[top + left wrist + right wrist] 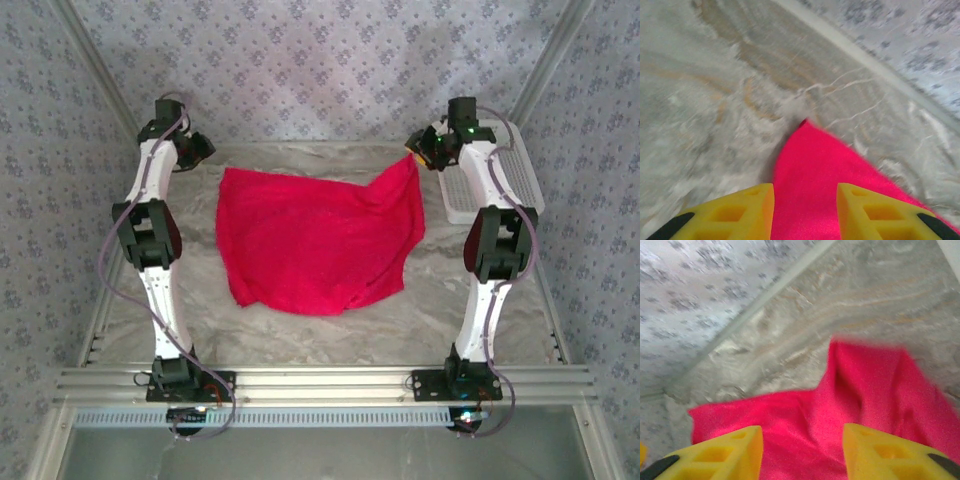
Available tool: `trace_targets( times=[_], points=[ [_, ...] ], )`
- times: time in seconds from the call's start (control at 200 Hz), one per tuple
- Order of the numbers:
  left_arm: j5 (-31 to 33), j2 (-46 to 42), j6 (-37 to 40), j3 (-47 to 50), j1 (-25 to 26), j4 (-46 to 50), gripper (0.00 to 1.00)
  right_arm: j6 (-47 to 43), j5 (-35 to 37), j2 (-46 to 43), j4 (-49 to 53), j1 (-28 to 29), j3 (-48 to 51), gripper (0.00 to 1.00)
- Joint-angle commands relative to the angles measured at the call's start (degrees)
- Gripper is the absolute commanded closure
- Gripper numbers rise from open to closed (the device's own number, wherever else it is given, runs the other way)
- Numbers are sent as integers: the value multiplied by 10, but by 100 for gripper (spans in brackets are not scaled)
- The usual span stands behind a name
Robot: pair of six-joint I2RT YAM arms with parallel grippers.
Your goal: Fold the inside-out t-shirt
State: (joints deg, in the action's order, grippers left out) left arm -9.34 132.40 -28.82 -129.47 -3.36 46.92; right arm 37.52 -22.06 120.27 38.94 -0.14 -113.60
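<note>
The inside-out t-shirt (315,240) is a bright red cloth spread in a rough sheet across the middle of the marble table (320,325). My left gripper (200,150) hovers at the shirt's far left corner. In the left wrist view its yellow jaws (804,194) stand apart, and a pointed red corner (815,170) lies below and between them, untouched by either jaw. My right gripper (418,152) is at the far right corner, where the cloth rises to a peak. Its jaws (802,432) are also apart above rumpled red fabric (860,390).
A white slotted basket (500,185) stands at the back right, beside the right arm. Patterned walls close in the back and both sides. An aluminium rail (320,382) runs along the near edge, between the arm bases.
</note>
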Motion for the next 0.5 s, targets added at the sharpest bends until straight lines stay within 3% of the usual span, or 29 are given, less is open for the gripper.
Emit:
trace_targets(
  times=[0.0,0.1,0.145,0.225,0.365,0.495],
  points=[
    [98,-115,50,43,27,100,66,-35,9,-82,10,21,59,45],
    [136,-269,55,289,70,48,67,-42,10,-174,-25,56,197,43],
    [140,-339,48,402,92,16,62,-46,19,-211,-28,76,249,43],
    [155,-444,12,552,133,1,61,-46,34,-270,-33,115,335,43],
    [119,-573,-104,734,204,-12,60,-41,60,-336,-32,189,445,42],
    [97,-649,-197,858,288,-94,58,-34,78,-354,-20,250,519,42]
  ],
)
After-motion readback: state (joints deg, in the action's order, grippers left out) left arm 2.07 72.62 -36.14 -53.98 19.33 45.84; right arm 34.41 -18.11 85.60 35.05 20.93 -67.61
